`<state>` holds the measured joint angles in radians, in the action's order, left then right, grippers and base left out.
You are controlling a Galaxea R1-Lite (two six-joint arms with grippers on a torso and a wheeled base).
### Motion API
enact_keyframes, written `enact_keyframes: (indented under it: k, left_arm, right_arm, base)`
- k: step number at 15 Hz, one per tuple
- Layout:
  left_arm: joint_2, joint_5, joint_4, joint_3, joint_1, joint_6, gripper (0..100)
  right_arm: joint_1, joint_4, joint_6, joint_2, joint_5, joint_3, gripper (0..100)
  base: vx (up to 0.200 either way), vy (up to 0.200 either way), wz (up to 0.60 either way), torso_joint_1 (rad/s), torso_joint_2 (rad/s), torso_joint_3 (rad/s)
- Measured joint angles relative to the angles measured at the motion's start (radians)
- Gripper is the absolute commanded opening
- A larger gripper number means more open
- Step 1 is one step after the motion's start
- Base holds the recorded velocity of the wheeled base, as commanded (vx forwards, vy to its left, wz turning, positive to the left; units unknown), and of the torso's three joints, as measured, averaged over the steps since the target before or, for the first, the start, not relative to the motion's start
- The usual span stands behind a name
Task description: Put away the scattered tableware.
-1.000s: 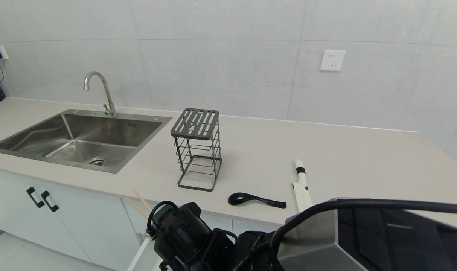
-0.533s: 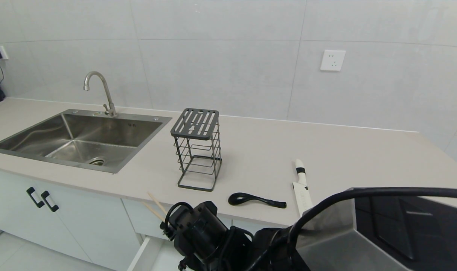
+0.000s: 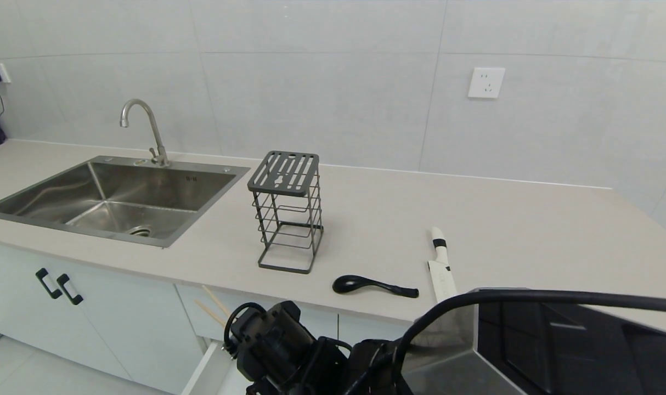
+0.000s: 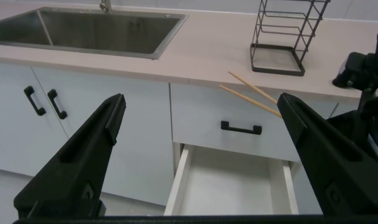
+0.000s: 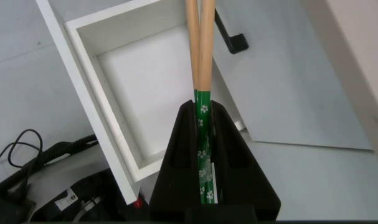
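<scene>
Jaws of the right gripper (image 5: 203,115) pinch two slim wooden chopsticks (image 5: 199,50) above a boxy white drawer (image 5: 145,99); left gripper (image 4: 201,107) gapes.

Two chopsticks (image 5: 204,56), one black spoon (image 3: 374,286), one knife (image 3: 440,263), one wire rack (image 3: 286,211), one open drawer (image 4: 229,180)

A steel sink (image 3: 146,189) with a curved tap (image 3: 157,145) is set into the bench (image 3: 503,219), and a white socket (image 3: 485,82) is mounted on the tiled wall (image 3: 333,99).
</scene>
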<state>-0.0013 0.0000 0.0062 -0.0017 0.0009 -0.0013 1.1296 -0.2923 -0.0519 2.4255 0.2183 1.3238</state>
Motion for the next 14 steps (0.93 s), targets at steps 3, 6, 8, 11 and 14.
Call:
enact_keyframes:
  k: [3,6,8,11,14]
  left_arm:
    - [0.0,0.0,0.0,0.0,0.0,0.0,100]
    - [0.0,0.0,0.0,0.0,0.0,0.0,100]
    - [0.0,0.0,0.0,0.0,0.0,0.0,100]
    - [0.0,0.0,0.0,0.0,0.0,0.0,100]
    - [0.0,0.0,0.0,0.0,0.0,0.0,100]
  right_arm:
    - [0.003,0.001,0.0,0.016,0.0,0.021,0]
    - [0.009,0.0,0.001,0.027,0.002,0.034,0]
    - [0.011,0.0,0.001,0.032,0.003,0.04,0]
    - [0.011,-0.001,0.002,0.04,0.003,0.048,0]
    - [0.011,0.001,0.003,0.05,0.003,0.057,0]
  base:
    - [0.0,0.0,0.0,-0.207,0.53,0.308]
    - [0.0,0.0,0.0,-0.201,0.53,0.323]
    - [0.0,0.0,0.0,-0.181,0.51,0.325]
    - [0.0,0.0,0.0,-0.17,0.5,0.325]
    - [0.0,0.0,0.0,-0.146,0.48,0.334]
